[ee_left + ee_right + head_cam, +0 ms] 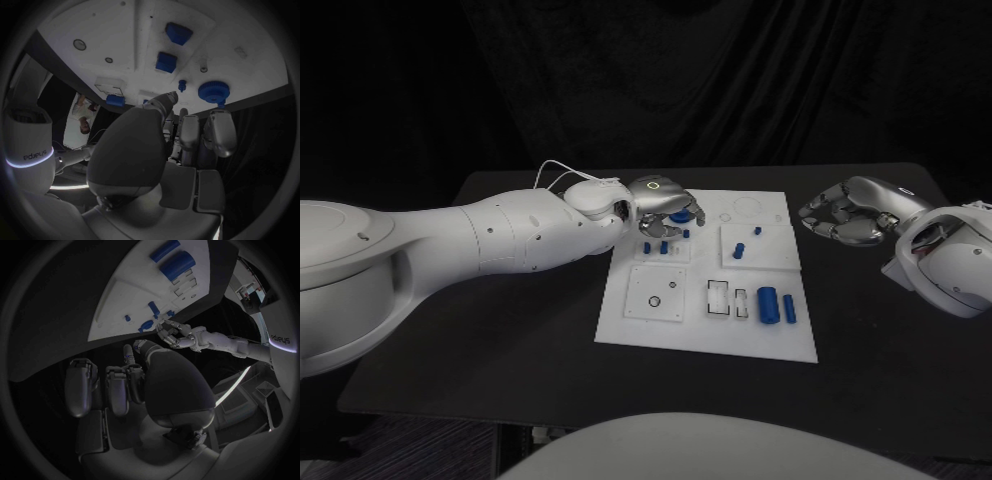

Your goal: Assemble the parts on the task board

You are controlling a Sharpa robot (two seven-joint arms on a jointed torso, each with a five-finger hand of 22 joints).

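Fingers (687,214) of your left hand (661,205) curl over the blue gear (679,215) at the white board's (776,340) eleven o'clock; grip, I cannot tell. Your right hand (851,212) hangs curled, holding nothing, off the board's two o'clock edge.

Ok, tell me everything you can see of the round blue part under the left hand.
The round blue part is a disc with a toothed, gear-like rim, looking like matte plastic. It sits at the far left corner area of the task board, lying flat as far as the views show. The left hand hangs right over it, fingers curved down around it; whether they touch it cannot be told. A small blue peg stands close beside it, apart.
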